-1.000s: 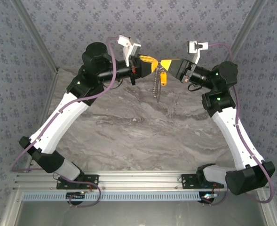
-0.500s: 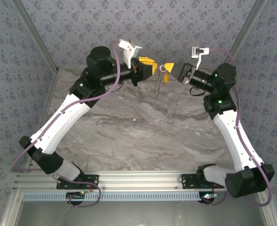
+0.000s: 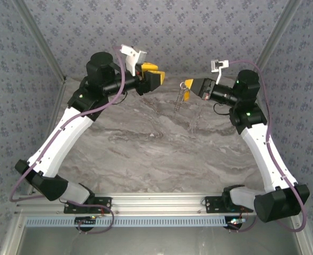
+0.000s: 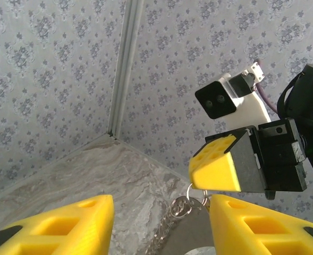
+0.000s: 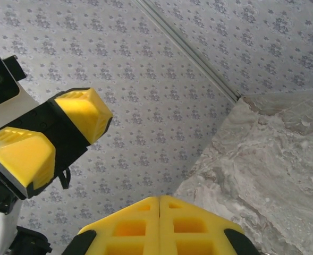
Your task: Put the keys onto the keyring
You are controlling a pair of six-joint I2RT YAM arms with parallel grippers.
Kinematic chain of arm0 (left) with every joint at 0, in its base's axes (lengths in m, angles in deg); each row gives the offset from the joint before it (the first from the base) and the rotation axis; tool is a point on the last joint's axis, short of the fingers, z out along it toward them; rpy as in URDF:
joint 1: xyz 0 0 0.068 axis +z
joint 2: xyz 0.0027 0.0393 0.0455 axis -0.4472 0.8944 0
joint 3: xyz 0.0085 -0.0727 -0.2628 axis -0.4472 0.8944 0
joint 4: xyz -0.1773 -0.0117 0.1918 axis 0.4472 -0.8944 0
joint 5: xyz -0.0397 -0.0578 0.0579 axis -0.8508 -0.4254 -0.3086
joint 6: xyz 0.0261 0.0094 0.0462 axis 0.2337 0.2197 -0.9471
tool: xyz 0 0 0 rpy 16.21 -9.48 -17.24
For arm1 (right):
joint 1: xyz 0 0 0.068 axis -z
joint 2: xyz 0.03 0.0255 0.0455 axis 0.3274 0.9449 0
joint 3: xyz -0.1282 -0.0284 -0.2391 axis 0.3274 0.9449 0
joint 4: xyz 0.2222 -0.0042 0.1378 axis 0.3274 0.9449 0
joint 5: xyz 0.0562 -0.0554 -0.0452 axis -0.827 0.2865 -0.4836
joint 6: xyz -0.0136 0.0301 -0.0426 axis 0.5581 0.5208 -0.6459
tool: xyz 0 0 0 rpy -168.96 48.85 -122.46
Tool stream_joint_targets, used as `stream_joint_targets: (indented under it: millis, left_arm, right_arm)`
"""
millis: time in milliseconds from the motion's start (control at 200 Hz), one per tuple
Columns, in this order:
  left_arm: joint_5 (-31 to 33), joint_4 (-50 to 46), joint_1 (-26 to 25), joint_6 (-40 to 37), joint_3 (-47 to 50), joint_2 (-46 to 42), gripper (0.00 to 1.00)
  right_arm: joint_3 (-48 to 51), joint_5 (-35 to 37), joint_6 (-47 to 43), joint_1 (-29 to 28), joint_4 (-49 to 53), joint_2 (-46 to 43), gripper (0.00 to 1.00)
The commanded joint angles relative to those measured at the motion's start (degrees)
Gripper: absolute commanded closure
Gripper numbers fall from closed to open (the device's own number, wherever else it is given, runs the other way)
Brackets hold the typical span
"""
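One keyring point(image 4: 180, 206) hangs pinched in R fingers point(image 4: 214, 170); L fingers point(image 4: 66, 223) apart.

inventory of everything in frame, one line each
keyring: 1, silvery, pinched at the tip of the right claw, in the air over the table's far end
chain: 1, silvery, hanging down from the keyring
key: 1, yellow-orange head, appears to hang just under the right claw; too small to tell more
table: 1, grey marble
walls: grey-blue patterned, around the table
rail: 1, aluminium, near edge
arms: 2, white and black, raised toward each other
left claw: yellow fingers, open, facing the keyring
right claw: yellow fingers, shut on the keyring
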Motion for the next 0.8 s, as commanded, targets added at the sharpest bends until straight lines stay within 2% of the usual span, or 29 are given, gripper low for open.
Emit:
stream_joint_targets:
  millis: [0, 150, 345, 500, 794]
  left_arm:
    - [-4.1, -1.4, 0.9, -0.2, -0.8, -0.2, 0.49]
    - [-6.4, -1.4, 1.1, -2.4, 0.9, 0.4, 0.48]
    - [-12.2, -3.4, 3.3, -0.5, -1.6, 2.7, 0.44]
    - [-19.1, -7.0, 3.7, -0.1, -6.6, 6.6, 0.42]
    - [-24.8, -9.5, 3.6, 3.5, -14.0, 11.1, 0.42]
  right_arm:
    - [-3.7, -0.1, -1.8, 0.5, 0.6, 1.8, 1.0]
    - [-6.8, -1.9, -3.8, 0.3, 2.1, 3.8, 1.0]
    - [-9.8, -5.1, -4.2, 0.3, 4.2, 6.0, 1.0]
    - [-13.7, -7.1, -11.5, 0.3, 11.1, 6.7, 1.0]
    - [-19.9, -4.8, -19.8, -0.2, 20.1, 6.8, 1.0]
